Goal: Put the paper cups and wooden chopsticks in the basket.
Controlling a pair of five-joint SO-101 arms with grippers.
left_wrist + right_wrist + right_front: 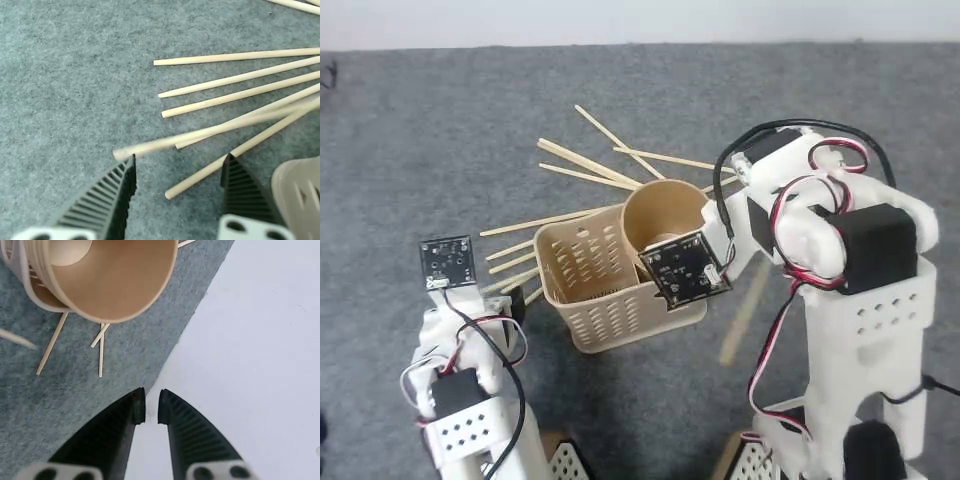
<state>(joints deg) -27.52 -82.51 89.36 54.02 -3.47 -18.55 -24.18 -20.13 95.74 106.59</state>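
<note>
A: Looking at the beige slotted basket point(595, 300), where is the paper cup point(665, 210)?

B: Inside the basket, at the end nearest the right arm. It is tipped so that its open mouth shows.

A: And the wooden chopsticks point(590, 163)?

B: Lying loose on the grey counter point(420, 130). They fan out behind the basket and along the side that faces the left arm.

A: What about the left tool point(177, 167)?

B: Low over the counter, just beside a corner of the basket. Its jaws are wide apart, and the end of one chopstick lies on the counter between the tips, with neither jaw pinching it.

A: The right tool point(151, 409)?

B: At the cup end of the basket, with the cup's mouth just beyond its tips. The jaws are drawn almost together with only a sliver between them, and they hold nothing.
</note>
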